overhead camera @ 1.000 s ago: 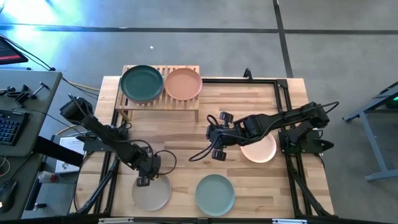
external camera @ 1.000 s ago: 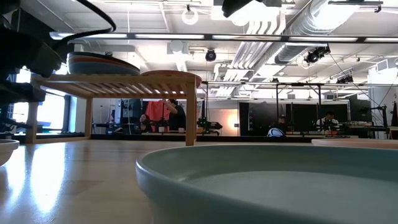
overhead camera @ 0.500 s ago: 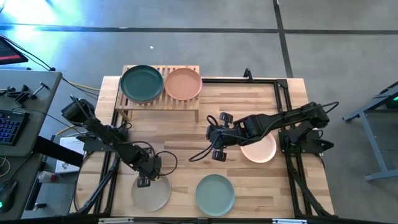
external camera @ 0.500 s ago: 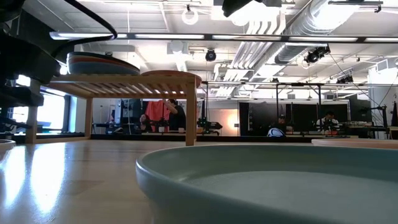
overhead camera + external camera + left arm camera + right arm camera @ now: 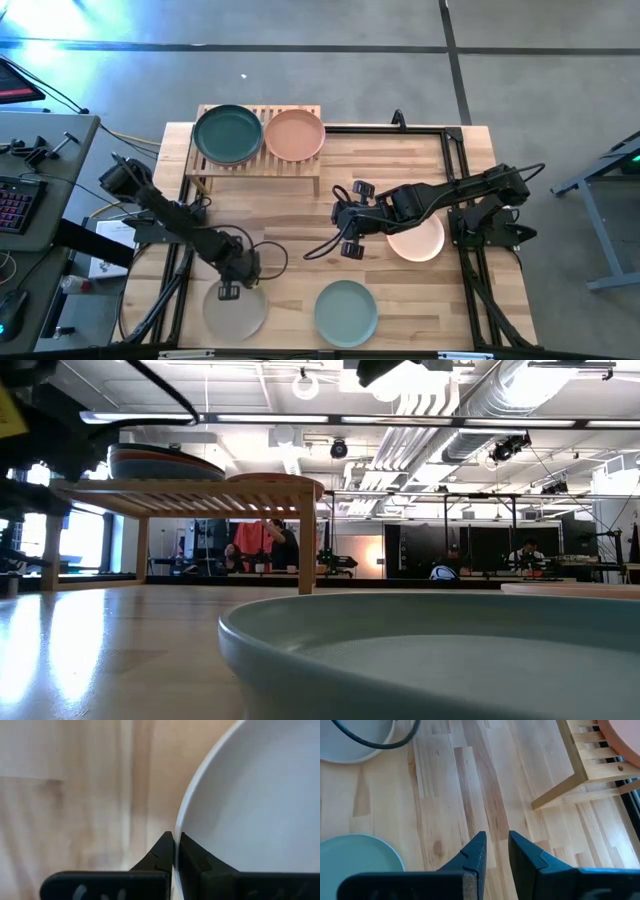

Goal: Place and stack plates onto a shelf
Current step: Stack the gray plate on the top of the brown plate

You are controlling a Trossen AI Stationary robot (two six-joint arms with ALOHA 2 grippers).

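Note:
My left gripper (image 5: 231,291) is shut on the far rim of the beige plate (image 5: 235,312) near the table's front left; the left wrist view shows its fingertips (image 5: 175,851) closed on that edge. My right gripper (image 5: 338,218) hangs open above the table's middle, nothing between its fingers (image 5: 495,851). The shelf (image 5: 255,165) stands at the far left and carries a dark teal plate (image 5: 228,133) on top of a stack (image 5: 165,463) and a terracotta plate (image 5: 295,135). A sage green plate (image 5: 346,312) and a peach-pink plate (image 5: 418,242) lie flat on the table. My left gripper pinches the beige plate's rim (image 5: 178,827) on its far side between the two fingers, one inside the plate and one outside. The fingers come from above, pointing down, across the rim. Whether the plate is clear of the table, I cannot tell.
The right arm (image 5: 440,195) reaches over the peach-pink plate. The shelf's near legs (image 5: 555,795) stand on the tabletop. A black frame (image 5: 455,150) runs along the table's right and far edges. Bare wood (image 5: 290,240) lies between the shelf and the near plates.
My left gripper has shut on the beige plate's far rim. The plate has shifted a little toward the table's left edge, and its edge has gone from the low view.

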